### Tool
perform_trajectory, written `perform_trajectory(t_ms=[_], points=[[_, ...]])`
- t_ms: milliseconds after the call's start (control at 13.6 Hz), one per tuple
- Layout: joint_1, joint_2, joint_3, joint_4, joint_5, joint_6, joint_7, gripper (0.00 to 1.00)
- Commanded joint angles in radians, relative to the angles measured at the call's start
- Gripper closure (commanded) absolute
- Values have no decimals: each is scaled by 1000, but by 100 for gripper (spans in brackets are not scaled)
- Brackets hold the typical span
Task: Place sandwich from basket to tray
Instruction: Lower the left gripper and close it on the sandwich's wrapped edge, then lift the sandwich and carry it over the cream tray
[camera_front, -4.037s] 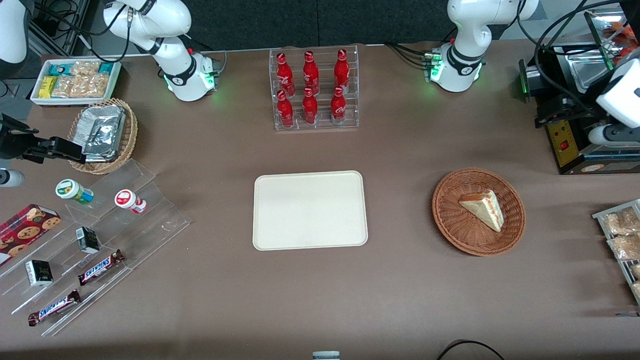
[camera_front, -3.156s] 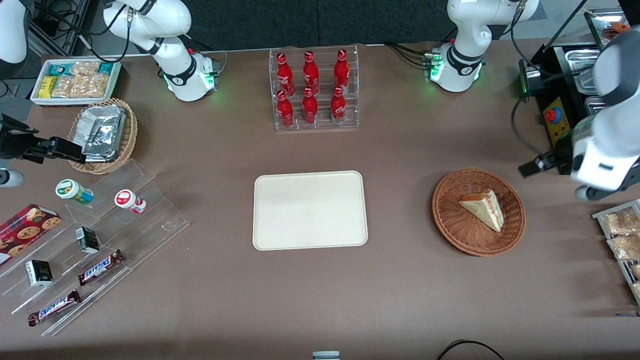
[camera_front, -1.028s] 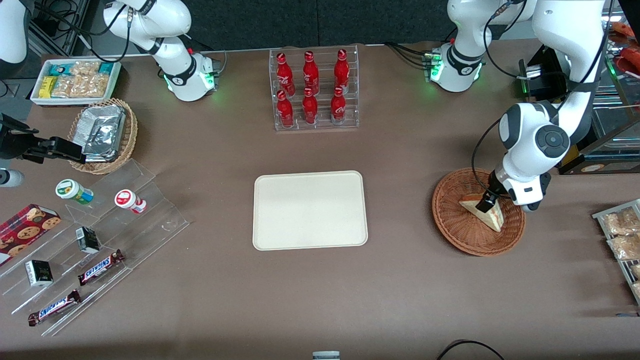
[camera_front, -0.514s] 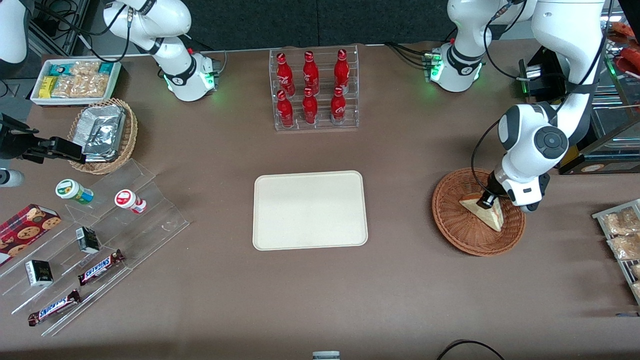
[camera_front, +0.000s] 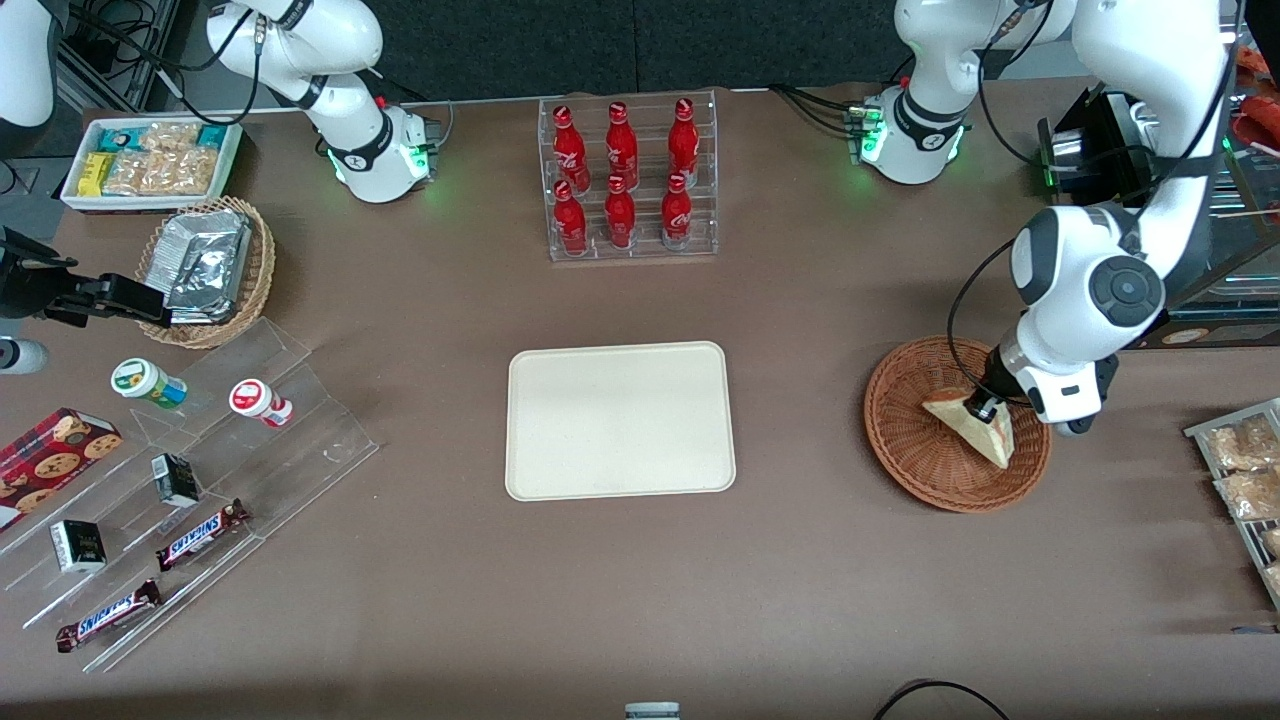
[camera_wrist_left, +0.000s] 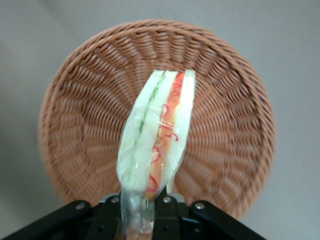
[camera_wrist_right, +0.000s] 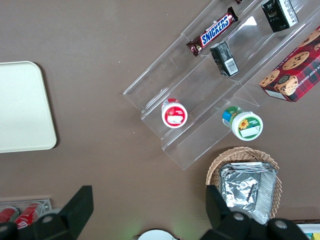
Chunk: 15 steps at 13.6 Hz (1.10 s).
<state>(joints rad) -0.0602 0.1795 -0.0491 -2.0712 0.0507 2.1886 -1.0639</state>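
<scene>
Over the basket, the pincer is clamped on one corner of the sandwich, which hangs just above the wicker. This looks like the lift-out step. Next comes a clean rise over the rim, then a carry along the worktop to the bare tray.
</scene>
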Motion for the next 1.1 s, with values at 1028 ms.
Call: perform_trajectory(t_ms=[1028], points=[[-303,289,-385,577,149,-368,-27,100]])
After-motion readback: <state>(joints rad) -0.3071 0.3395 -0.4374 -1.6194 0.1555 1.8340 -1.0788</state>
